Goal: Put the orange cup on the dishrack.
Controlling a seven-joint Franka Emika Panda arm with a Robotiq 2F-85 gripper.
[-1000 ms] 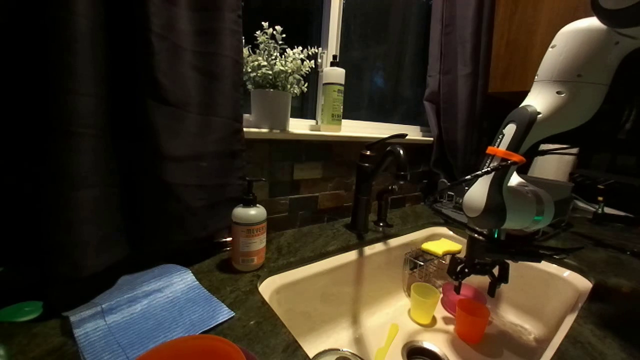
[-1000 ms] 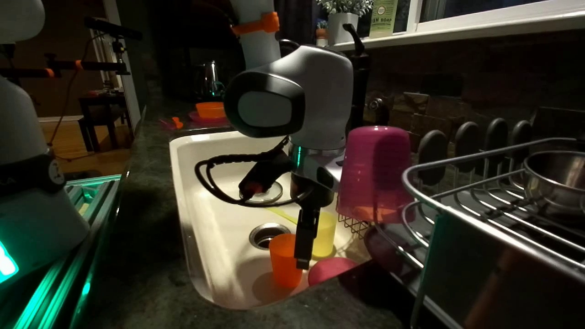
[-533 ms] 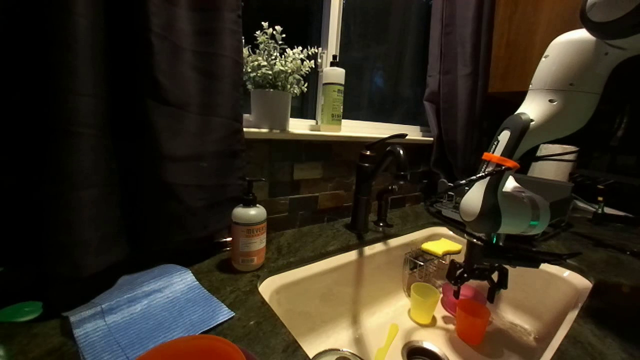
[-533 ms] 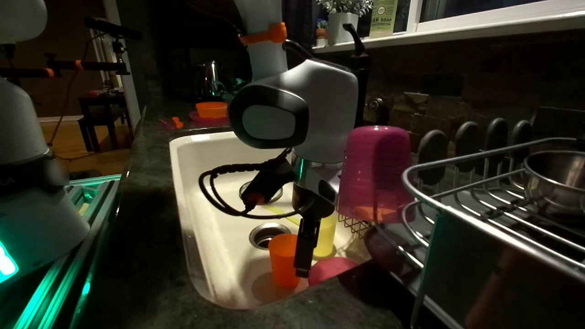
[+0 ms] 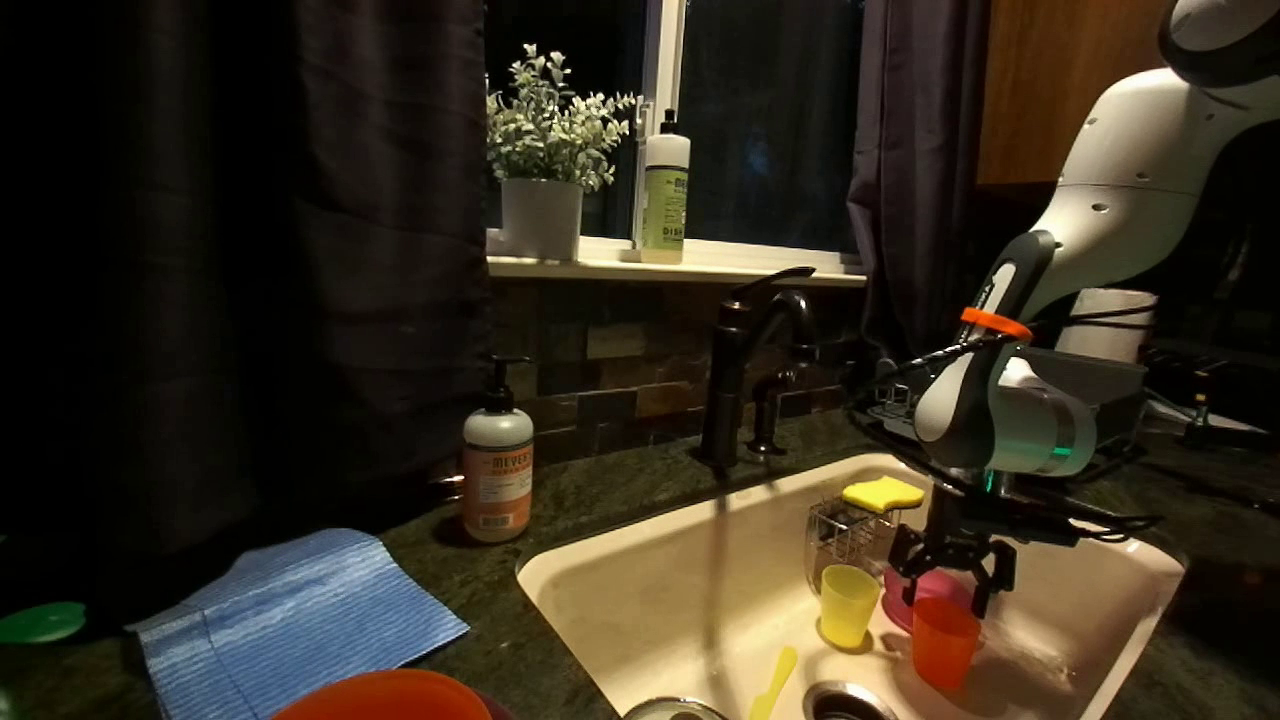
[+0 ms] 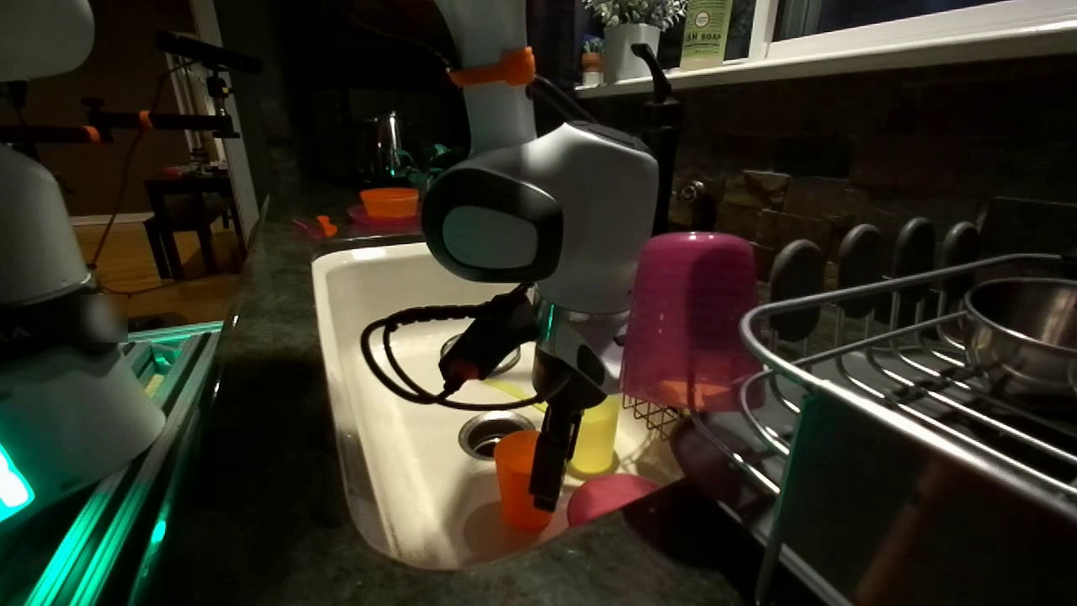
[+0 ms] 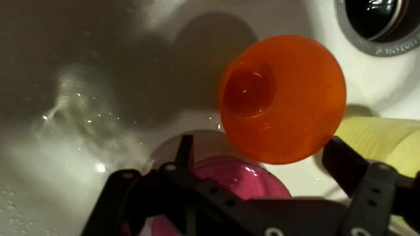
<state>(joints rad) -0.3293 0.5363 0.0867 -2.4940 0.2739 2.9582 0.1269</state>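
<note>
The orange cup (image 5: 945,652) stands upright in the sink, and it shows in the wrist view (image 7: 288,95) with its open mouth toward the camera. My gripper (image 5: 945,606) is open and low over the cup's near edge. In the wrist view my gripper (image 7: 261,144) has its fingers apart, the right fingertip at the cup's rim; I cannot tell whether it touches. In an exterior view my gripper (image 6: 543,502) overlaps the orange cup (image 6: 515,484). The dishrack (image 6: 809,380) stands beside the sink; its wires (image 5: 893,408) are partly hidden behind the arm.
A yellow cup (image 5: 848,605) and a pink bowl (image 7: 242,180) are close to the orange cup in the sink. A large pink cup (image 6: 694,320) stands upside down at the rack's corner. A metal pot (image 6: 1031,337) sits on the rack. The faucet (image 5: 730,380) rises behind the sink.
My gripper has moved down toward the orange cup and slightly across it, staying open. The cups and the rack have not visibly moved.
</note>
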